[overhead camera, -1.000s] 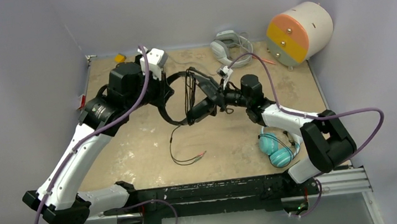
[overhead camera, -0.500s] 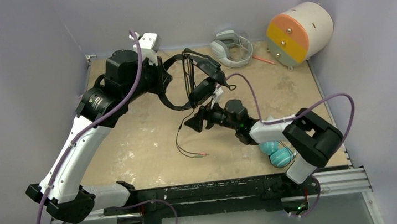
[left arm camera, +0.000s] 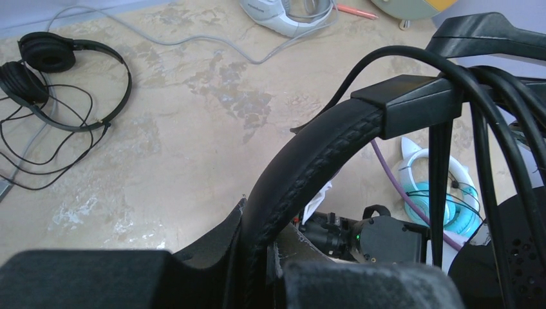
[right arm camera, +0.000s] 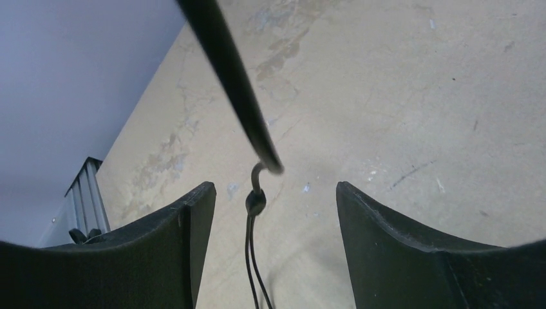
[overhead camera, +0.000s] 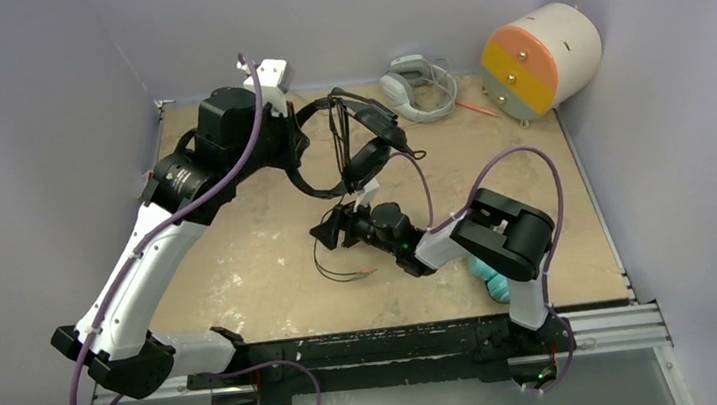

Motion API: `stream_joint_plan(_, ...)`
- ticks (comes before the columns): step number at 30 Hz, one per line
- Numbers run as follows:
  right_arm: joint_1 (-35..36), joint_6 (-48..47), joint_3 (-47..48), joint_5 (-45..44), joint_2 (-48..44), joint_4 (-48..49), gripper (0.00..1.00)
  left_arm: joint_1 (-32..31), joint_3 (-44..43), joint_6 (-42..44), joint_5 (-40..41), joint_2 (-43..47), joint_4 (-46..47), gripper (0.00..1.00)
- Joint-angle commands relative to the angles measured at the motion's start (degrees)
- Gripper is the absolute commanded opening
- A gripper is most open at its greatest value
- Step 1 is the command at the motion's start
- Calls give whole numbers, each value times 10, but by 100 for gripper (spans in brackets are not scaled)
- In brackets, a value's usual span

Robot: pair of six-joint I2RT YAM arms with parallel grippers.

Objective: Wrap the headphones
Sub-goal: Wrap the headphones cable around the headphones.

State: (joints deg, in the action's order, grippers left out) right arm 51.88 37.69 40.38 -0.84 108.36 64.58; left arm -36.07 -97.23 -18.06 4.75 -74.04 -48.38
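Observation:
My left gripper is shut on the padded band of a black pair of headphones and holds it up over the back of the table. In the left wrist view the band runs up from between the fingers, with cord looped over it. Its thin cord hangs down to the table. My right gripper is open just below the ear cups. In the right wrist view the cord's splitter hangs between the open fingers, touching neither.
A second black pair lies at the far left with a loose cord. The teal cat-ear pair lies near the right arm's base. A white headset, an orange pen and an orange-and-white drum are at the back right.
My right gripper has drawn back from the ear cups, toward the near side and left, down to the hanging cord. My left gripper has raised the headphones a little toward the back.

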Motion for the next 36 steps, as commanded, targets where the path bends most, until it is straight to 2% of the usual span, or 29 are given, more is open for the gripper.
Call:
stream_joint_plan(1, 14, 19, 32, -35, 29, 47, 70, -1, -42, -16, 18, -5, 29, 0)
stream_joint_plan(6, 34, 29, 42, -43, 56, 42, 59, -1, -63, -14, 24, -23, 23, 0)
stream_joint_plan(8, 46, 29, 39, -46, 67, 63, 51, -1, -68, -11, 31, -29, 22, 0)
stream_joint_plan(12, 80, 7, 27, -63, 49, 59, 18, -1, -71, -4, 58, -42, 26, 0)
stream_joint_plan(13, 88, -1, 18, -72, 35, 54, 6, 1, -72, 0, 68, -47, 26, 0)
stream_joint_plan(14, 94, -9, 3, -73, 20, 49, 0, 6, -75, 3, 72, -53, 26, 0)
stream_joint_plan(21, 139, 1, -113, -88, -85, 59, 0, 101, -115, 23, 44, -112, 31, 0)
stream_joint_plan(27, 190, -23, -126, -107, -194, -92, 0, 129, -131, 26, 85, -153, 52, 0)
stream_joint_plan(31, 247, -62, -140, -162, -268, -142, 0, 143, -144, 24, 137, -185, 56, 0)
stream_joint_plan(36, 281, -108, -109, -191, -364, -263, 0, 146, -89, 38, 197, -186, 97, 0)
